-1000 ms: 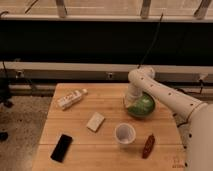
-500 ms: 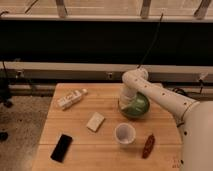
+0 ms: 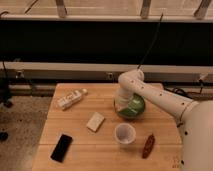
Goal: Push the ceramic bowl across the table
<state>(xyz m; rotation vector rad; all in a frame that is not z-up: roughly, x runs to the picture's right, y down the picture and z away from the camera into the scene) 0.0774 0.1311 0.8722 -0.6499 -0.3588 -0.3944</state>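
The ceramic bowl point(image 3: 131, 106) is seen sitting right of centre on the table point(image 3: 105, 145), toward the far half, and nothing can be made out inside its glossy green hollow. The gripper point(image 3: 121, 103) is moving at the bowl's left rim, with the white arm draped over from the right; whether it's spread or closed can't be told. A white cup point(image 3: 124, 133) is set just in front of the bowl, upright, looks empty. Left of that, a pale block point(image 3: 95, 121) is laid flat. A lying bottle point(image 3: 69, 99) is spotted at the far left, a black phone point(image 3: 61, 147) at the near left, a brown packet point(image 3: 148, 145) beside the cup.
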